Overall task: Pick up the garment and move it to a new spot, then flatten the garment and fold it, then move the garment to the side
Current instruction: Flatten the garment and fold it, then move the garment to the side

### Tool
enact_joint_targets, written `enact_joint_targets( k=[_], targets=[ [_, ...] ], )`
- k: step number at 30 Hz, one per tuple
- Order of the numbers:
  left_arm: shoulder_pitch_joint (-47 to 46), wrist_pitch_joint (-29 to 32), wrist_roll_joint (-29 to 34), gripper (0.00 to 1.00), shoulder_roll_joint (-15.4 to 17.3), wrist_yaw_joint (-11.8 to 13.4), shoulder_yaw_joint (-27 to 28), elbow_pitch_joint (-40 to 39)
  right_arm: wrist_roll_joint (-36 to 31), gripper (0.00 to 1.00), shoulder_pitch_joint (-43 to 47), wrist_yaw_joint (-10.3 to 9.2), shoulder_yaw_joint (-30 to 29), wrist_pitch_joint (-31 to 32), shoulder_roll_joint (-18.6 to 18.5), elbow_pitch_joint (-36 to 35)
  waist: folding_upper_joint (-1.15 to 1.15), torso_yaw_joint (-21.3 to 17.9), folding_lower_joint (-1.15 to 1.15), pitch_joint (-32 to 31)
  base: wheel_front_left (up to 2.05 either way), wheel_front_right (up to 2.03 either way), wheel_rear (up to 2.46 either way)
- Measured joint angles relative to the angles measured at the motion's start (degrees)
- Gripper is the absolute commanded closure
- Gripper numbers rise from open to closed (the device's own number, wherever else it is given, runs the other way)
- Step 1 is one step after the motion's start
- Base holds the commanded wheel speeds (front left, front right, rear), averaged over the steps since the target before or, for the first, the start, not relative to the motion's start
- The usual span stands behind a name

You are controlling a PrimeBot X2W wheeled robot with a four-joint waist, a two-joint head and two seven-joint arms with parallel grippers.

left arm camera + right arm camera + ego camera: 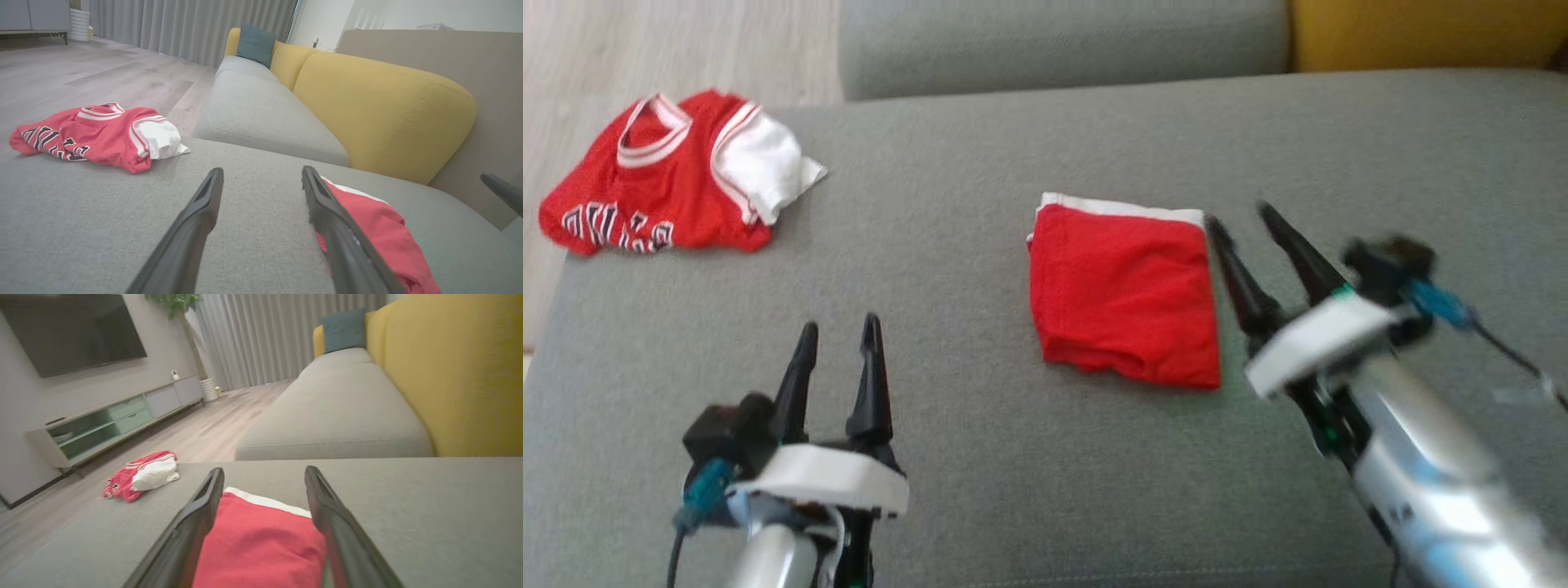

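The garment (pixel 1125 298) is red mesh with a white band along its far edge, and it lies folded into a small rectangle in the middle of the grey cushion (pixel 1013 457). My right gripper (pixel 1240 214) is open just off its right edge, holding nothing, and looks blurred. In the right wrist view the garment (pixel 261 543) lies below and between the spread fingers of that gripper (pixel 263 469). My left gripper (pixel 840 322) is open and empty at the lower left, well clear of the cloth. The left wrist view shows this gripper (pixel 262 169) with the garment (pixel 376 232) to its right.
A crumpled red jersey (pixel 662 175) with white trim and lettering lies at the cushion's far left corner, near the edge. A second grey seat (pixel 1062 41) and a yellow backrest (pixel 1421 33) lie beyond. Wooden floor (pixel 645 49) borders the left.
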Motion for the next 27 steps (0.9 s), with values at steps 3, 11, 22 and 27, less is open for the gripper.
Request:
enact_joint_targets(
  k=[3, 11, 22, 27],
  targets=[
    [2.1, 0.0, 1.0, 0.0, -0.4, 0.0, 0.7, 0.6, -6.5, 0.0, 6.9, 0.0, -9.2, 0.0, 1.1, -2.5, 0.0, -0.9, 0.0, -1.5, 0.0, 0.0, 0.0],
    [6.2, 0.0, 4.7, 0.0, -1.7, -0.6, 3.4, 1.3, -22.8, 0.0, 20.0, 0.0, -24.5, 0.0, 7.4, -10.6, 0.0, -3.1, 0.0, -3.7, 0.0, 0.0, 0.0],
    [9.7, 0.0, 8.7, 0.0, -2.9, -1.6, 6.9, 2.5, -30.3, 0.0, 27.4, 0.0, -31.0, 0.5, 10.6, -16.4, 0.0, -3.0, 0.0, -4.4, 0.0, 0.0, 0.0],
    [9.7, 0.0, 9.2, 0.0, -3.1, -2.1, 7.3, 3.1, -30.7, 0.0, 27.8, 0.0, -31.2, 1.4, 11.0, -17.5, 0.0, -2.9, 0.0, -4.2, 0.0, 0.0, 0.0]
  ],
)
